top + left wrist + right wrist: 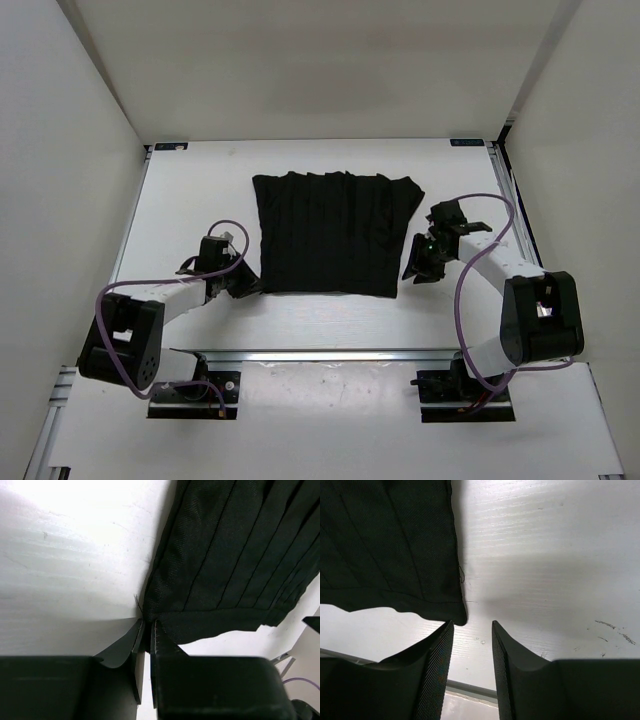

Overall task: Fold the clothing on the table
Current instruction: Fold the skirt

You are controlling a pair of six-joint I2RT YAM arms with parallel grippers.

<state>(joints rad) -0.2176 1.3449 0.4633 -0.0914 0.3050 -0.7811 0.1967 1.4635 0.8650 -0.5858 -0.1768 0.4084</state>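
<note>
Two near corners of the clothing (325,235) lay at the grippers, with the near hem running straight between them. Bare table (190,190) showed on both sides and beyond the far hem. White walls (330,60) closed in the white, faintly scuffed surface, and an aluminium rail (330,355) ran along its front. The left gripper (146,622) had its jaws pressed almost together, pinching the near-left corner. The right gripper (472,625) stood spread and held nothing, the near-right corner just beside one fingertip.

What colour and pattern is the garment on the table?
Plain black clothing with thin lengthwise seam lines; clearest in the left wrist view.
</note>
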